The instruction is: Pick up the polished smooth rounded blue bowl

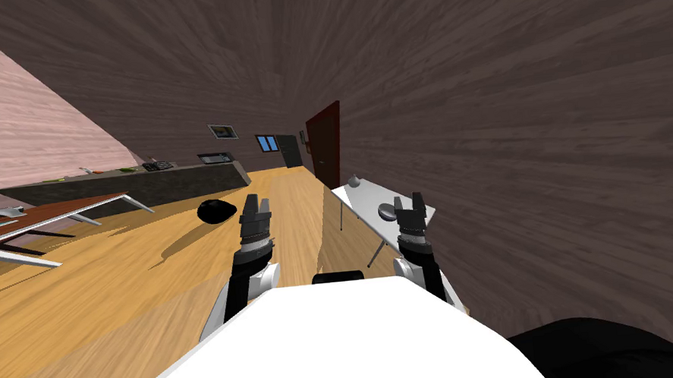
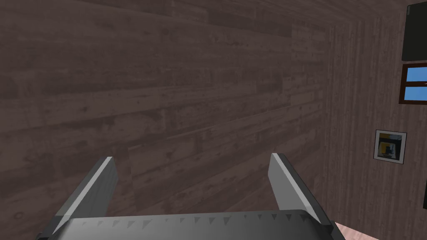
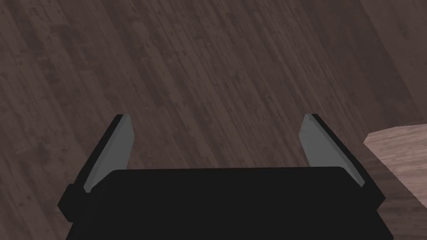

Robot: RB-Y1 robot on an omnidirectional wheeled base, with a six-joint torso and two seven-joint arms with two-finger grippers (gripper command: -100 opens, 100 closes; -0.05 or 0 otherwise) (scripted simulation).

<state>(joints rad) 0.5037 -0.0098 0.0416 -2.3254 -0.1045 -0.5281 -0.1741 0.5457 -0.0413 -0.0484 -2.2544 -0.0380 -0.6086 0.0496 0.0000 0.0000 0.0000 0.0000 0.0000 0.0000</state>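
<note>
A grey rounded bowl [image 1: 387,210] sits at the near end of a white bench [image 1: 362,196] set along the dark wood wall on the robot's right. In the head view the right tool [image 1: 407,198] appears just beside the bowl, on its wall side. Its 2 fingers [image 3: 114,150] are spread wide and grip nothing. The left tool [image 1: 257,200] is raised over the wooden floor [image 1: 108,294], well apart from the white bench. Its 2 fingers [image 2: 98,183] are likewise parted and empty.

At the far end of the white bench stands 1 small grey item [image 1: 353,181], too small to identify. Nothing lies between it and the bowl. A black rounded object [image 1: 216,210] rests on the floor ahead of the left tool. Beyond it a long dark bench [image 1: 137,187] carries several small things along its top. A brown-topped bench [image 1: 40,216] on white legs stands at the far left. A dark red door [image 1: 326,153] is set in the wall past the far end of the white bench.
</note>
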